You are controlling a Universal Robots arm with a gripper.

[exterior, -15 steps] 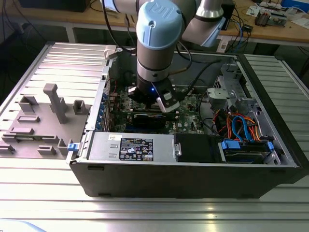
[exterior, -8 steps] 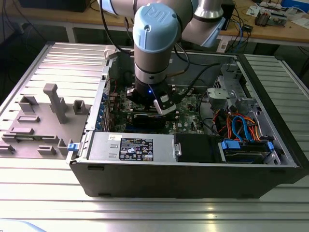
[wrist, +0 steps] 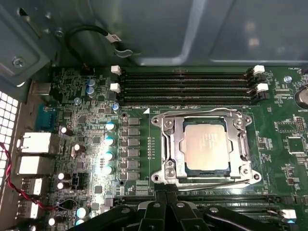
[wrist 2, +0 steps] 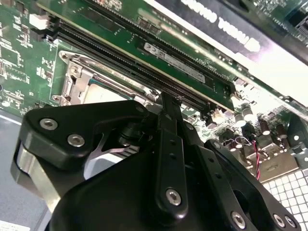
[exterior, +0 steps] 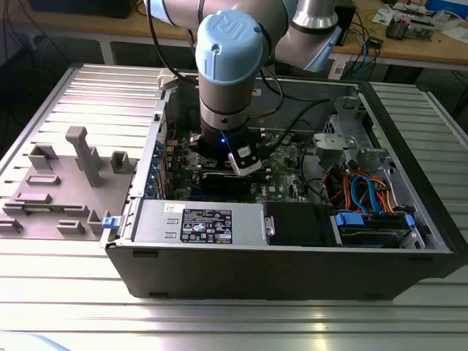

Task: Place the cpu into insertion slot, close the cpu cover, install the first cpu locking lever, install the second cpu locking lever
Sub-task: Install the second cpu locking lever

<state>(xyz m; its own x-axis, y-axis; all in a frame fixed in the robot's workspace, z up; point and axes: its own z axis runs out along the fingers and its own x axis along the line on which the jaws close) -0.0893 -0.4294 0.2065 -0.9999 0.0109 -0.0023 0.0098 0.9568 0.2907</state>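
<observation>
The small flat square cpu with its dull silver-grey metal top (wrist: 207, 147) sits inside the insertion slot, the square dark socket with a thin silvery rim (wrist: 204, 175) on the green circuit board (wrist: 279, 159), just beside the long black memory slots (wrist: 185, 86). The cpu cover, a thin silvery square metal frame with a big middle opening (wrist: 238, 144), lies flat around the chip, so chip placed and cover down, by my read. Thin wire locking levers run along the frame edges; whether either is hooked under its catch I can't tell.

Gripper (wrist: 166, 199) hangs at the socket edge next to a bank of memory slots, black linkage fingers (wrist: 159, 202) pressed together, jaws closed on nothing visible. In the second wrist view the gripper (wrist 2: 169, 108) points its tips at the board beside the socket frame (wrist 2: 72, 77); contact point is hidden by the gripper body. In the exterior view the arm's blue-capped wrist (exterior: 228, 51) reaches down into the open black computer case (exterior: 292, 270), which rests on a ribbed metal surface (exterior: 234, 322).

Handling judgement: chip is light, rigid, fragile on its underside, best held by its side edges only. Cover is thin springy sheet metal, pushed at its free edge. Levers are stiff spring wire, slippery, likely to snap back; push near the bent handle end.

Hidden: lever ends and hooks, socket pins under the chip, and the socket itself in the exterior view behind the wrist.
</observation>
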